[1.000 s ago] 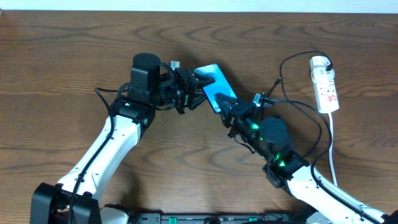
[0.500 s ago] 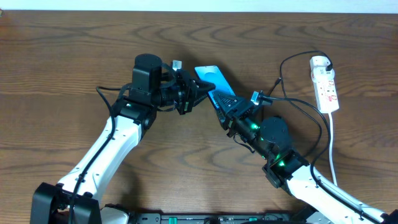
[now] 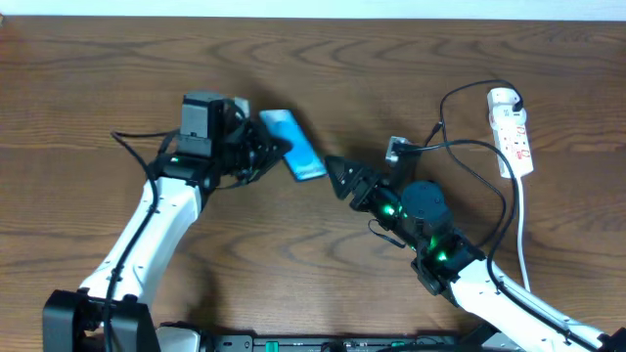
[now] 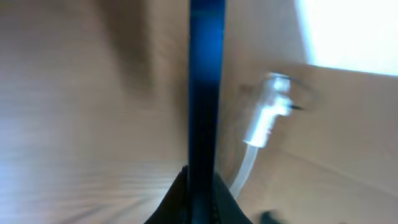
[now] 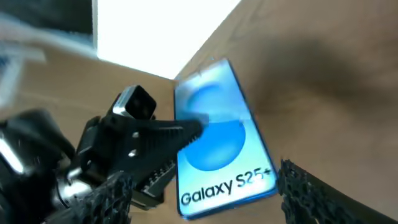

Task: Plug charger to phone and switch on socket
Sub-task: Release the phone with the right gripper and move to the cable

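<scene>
The phone (image 3: 294, 145), blue screen up, is held above the table with my left gripper (image 3: 270, 153) shut on its left side. In the left wrist view the phone (image 4: 206, 87) shows edge-on as a blue strip clamped by the gripper (image 4: 200, 183). In the right wrist view the phone (image 5: 219, 143) reads "Galaxy S25+", its near end just ahead of my open right gripper (image 5: 208, 199), not touching either finger. In the overhead view, the right gripper (image 3: 334, 173) sits just right of the phone. The socket (image 3: 513, 135) lies far right. The charger cable (image 3: 468, 145) loops from it; its tip is hidden.
The socket's thick white cord (image 3: 521, 230) runs down the right side toward the front edge. A pale wall edge (image 3: 313, 8) bounds the table at the back. Bare wood table (image 3: 88, 98) lies to the left and behind the arms.
My left gripper closed on the phone and carried it to the left. My right gripper opened, let go of the phone and drew back slightly.
</scene>
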You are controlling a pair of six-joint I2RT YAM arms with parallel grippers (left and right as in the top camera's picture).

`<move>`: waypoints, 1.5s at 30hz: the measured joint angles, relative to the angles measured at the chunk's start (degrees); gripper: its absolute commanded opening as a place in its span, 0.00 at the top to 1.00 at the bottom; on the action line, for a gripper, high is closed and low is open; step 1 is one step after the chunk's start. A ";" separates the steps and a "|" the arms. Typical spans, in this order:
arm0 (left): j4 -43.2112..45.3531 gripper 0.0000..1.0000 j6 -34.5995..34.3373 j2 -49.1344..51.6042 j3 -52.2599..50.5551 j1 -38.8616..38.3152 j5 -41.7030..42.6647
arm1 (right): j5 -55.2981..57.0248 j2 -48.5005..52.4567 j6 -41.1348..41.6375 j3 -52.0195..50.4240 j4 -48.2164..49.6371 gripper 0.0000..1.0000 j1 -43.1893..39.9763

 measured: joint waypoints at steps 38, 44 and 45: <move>-7.89 0.92 -6.10 0.09 -0.04 1.29 5.38 | 12.81 30.03 -29.11 56.43 -77.29 0.23 -19.58; -7.89 0.92 -6.10 0.09 -0.04 1.29 6.05 | 13.38 41.66 -26.93 56.85 -76.72 0.34 -19.61; -7.87 0.93 -6.10 0.09 -0.04 1.29 6.08 | 13.38 43.23 -26.80 56.85 -76.52 0.33 -19.61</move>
